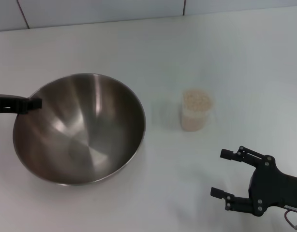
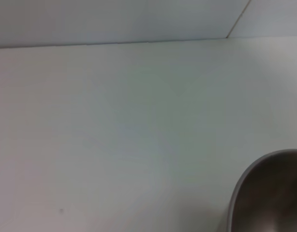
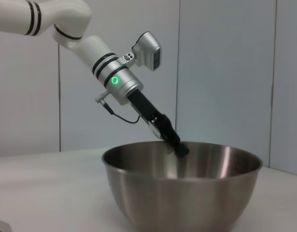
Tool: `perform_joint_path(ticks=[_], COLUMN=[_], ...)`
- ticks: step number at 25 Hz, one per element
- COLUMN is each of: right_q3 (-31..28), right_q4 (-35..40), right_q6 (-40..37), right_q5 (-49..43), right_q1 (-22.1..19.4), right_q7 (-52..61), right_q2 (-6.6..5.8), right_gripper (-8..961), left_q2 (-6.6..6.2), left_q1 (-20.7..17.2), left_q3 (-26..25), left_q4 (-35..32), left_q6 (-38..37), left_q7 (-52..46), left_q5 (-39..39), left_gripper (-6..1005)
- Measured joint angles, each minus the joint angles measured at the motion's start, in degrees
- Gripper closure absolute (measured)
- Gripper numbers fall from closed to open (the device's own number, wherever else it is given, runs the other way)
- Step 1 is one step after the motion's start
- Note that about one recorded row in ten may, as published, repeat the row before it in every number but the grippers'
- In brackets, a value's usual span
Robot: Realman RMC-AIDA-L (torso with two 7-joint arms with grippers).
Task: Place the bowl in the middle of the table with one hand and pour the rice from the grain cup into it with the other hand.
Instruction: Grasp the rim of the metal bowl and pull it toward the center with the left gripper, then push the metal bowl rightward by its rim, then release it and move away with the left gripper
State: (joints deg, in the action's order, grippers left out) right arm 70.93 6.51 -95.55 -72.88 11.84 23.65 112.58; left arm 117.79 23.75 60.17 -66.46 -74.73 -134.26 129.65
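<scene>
The white table (image 1: pixel 226 53) runs out of view on every side but the back. On its left part sits the bowl (image 1: pixel 81 128), wide, shiny steel, with nothing inside; the left wrist view catches only a slice of its rim. The left gripper (image 1: pixel 35 103) meets the bowl's left rim, its arm cut off; its fingers look clamped on the rim. The right gripper (image 1: pixel 225 173) hovers near the front right, jaws spread wide, holding nothing. The grain cup (image 1: pixel 196 111) stands upright right of the bowl, apart from it, filled with pale rice (image 1: pixel 197 100).

Left end effector (image 1: pixel 35 103) closed at left, arm angled downward; right end effector (image 1: pixel 226 174) spread open, low right.
</scene>
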Motion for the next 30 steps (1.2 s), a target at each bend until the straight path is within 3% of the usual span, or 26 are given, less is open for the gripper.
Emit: perform_joint_path(ticks=[2, 9, 15, 23, 30], right_q3=[0.0, 0.0, 0.0, 0.0, 0.0], right_q4=[0.0, 0.0, 0.1, 0.1, 0.1], right_q6=[0.0, 0.0, 0.0, -0.1, 0.1], right_q5=[0.0, 0.0, -0.1, -0.1, -0.1], right_q1=[0.0, -0.1, 0.0, -0.1, -0.1], right_q7=[0.0, 0.0, 0.0, 0.0, 0.0], right_q2=[0.0, 0.0, 0.0, 0.0, 0.0], right_gripper=[208, 213, 218, 225, 230], left_q2=[-0.01, 0.11, 0.45, 0.5, 0.62], left_q1=[1.4, 8.4, 14.3, 15.2, 14.1], left_q3=[-1.8, -4.1, -3.3, -3.3, -3.1], left_q4=[1.0, 4.9, 11.0, 14.5, 12.2], left_q6=[-1.1, -1.3, 3.8, 7.3, 7.1], left_q7=[0.6, 2.8, 4.2, 5.2, 8.1], left_q5=[-0.2, -0.2, 2.9, 3.6, 2.6], left_gripper=[967, 961, 933, 896, 863])
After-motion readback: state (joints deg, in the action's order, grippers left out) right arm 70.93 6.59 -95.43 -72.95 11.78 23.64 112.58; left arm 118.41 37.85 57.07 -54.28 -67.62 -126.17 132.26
